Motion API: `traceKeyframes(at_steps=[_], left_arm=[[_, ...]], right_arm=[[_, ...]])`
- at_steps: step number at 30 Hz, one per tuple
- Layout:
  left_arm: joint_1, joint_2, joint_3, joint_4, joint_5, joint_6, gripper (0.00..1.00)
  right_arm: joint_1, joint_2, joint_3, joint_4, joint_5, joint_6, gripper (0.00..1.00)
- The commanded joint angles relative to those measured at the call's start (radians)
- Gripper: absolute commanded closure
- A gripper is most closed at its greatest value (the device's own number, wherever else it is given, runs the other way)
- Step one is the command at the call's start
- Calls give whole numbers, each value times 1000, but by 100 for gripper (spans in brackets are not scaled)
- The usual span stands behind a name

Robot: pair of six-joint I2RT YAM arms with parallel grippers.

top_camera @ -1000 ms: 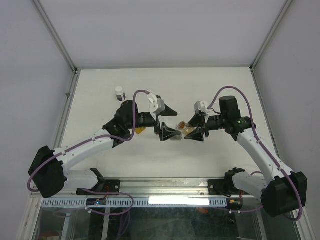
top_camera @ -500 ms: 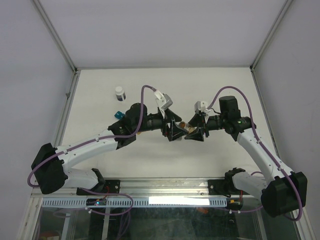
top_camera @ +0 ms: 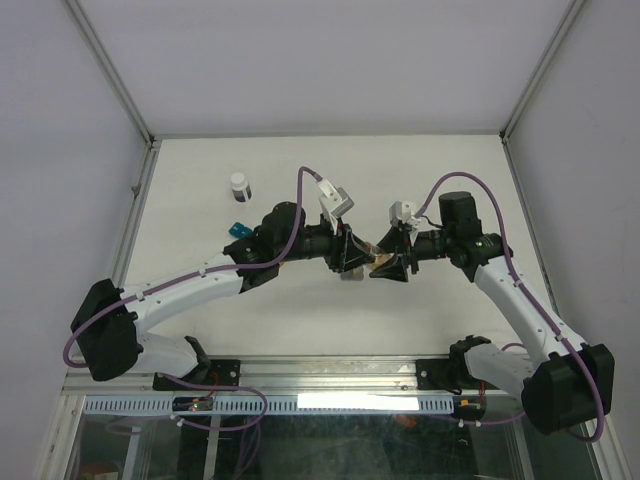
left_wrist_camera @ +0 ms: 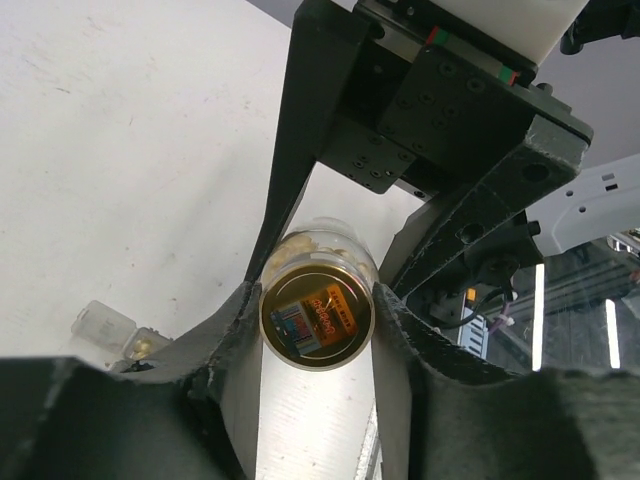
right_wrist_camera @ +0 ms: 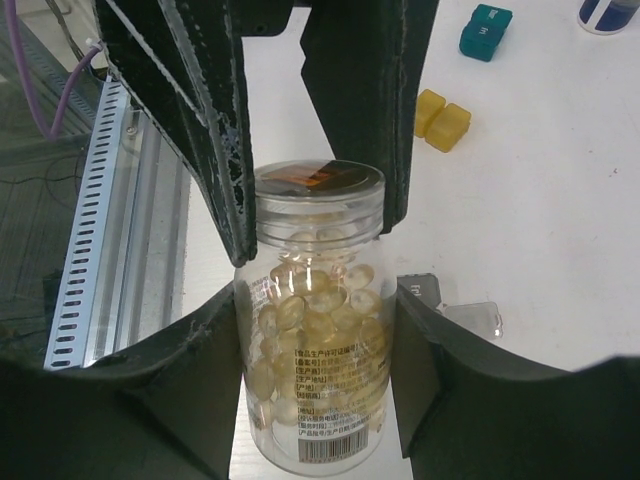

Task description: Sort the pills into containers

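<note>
Top view. The pill bottle point(top_camera: 373, 256) is off the bench point(top_camera: 450, 170), about mid-bench, lying roughly level between the two grippers. The left gripper point(top_camera: 348, 252) is at one end and the right gripper point(top_camera: 388, 262) at the other. The gray container point(top_camera: 352, 275) sits on the bench just nearside of the bottle. The teal container point(top_camera: 237, 229) lies well off toward the left edge. A white-capped vial point(top_camera: 239, 184) stands beyond it, toward the far left corner. The amber-yellow container is mostly hidden under the left arm in this view.

Left wrist view. The bottle's lid point(left_wrist_camera: 318, 320) is seen end-on, with a printed label on its face. The left fingers point(left_wrist_camera: 232, 335) are narrow and press the lid rim on both sides. The right gripper's fingers hold the bottle body behind it. The gray container point(left_wrist_camera: 110, 328) is on the bench low at the left; its open lid is pale and translucent.

Right wrist view. The right fingers point(right_wrist_camera: 200, 370) are at a mid spread and clamp the bottle body from both sides. The bottle is clear, and yellow pills point(right_wrist_camera: 310, 330) fill most of it. The left fingers point(right_wrist_camera: 210, 120) straddle the lid point(right_wrist_camera: 320, 185) and touch it. The gray container point(right_wrist_camera: 455, 305) is just beside the bottle. The amber-yellow container point(right_wrist_camera: 443, 119) is farther off, and the teal one point(right_wrist_camera: 485, 31) is beyond that. The vial point(right_wrist_camera: 610, 12) is cut off at the picture's corner.
</note>
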Motion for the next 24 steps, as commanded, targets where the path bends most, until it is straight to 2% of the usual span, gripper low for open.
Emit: traceKeyframes(at_steps=[1,3,9,10,11,13,19,22,24], left_arm=[[-9,-5,44,-7,30,19,100],[-8,-14,34,-8,26,28,100],[-4,-25,17,-11,11,41,100],[1,-27,15,-12,6,42,100],[9,-24,13,-15,1,39,100],[30,-19,10,-21,-8,37,100],[196,26,3,-34,-15,34,100],[261,81,42,-35,-77,35,100],[299,161,88,-49,-175,30,100]], right_arm=[[-1,-6,40,42,-23,1,96],[-1,-6,41,42,-22,3,79],[-2,-9,42,46,-12,11,13],[-3,-9,43,48,-9,17,5],[-6,-10,47,49,-8,24,1],[-20,-12,61,39,-7,36,1],[-102,-49,70,55,-8,85,1],[-120,-65,54,105,14,134,1],[-126,-69,46,128,37,153,1]])
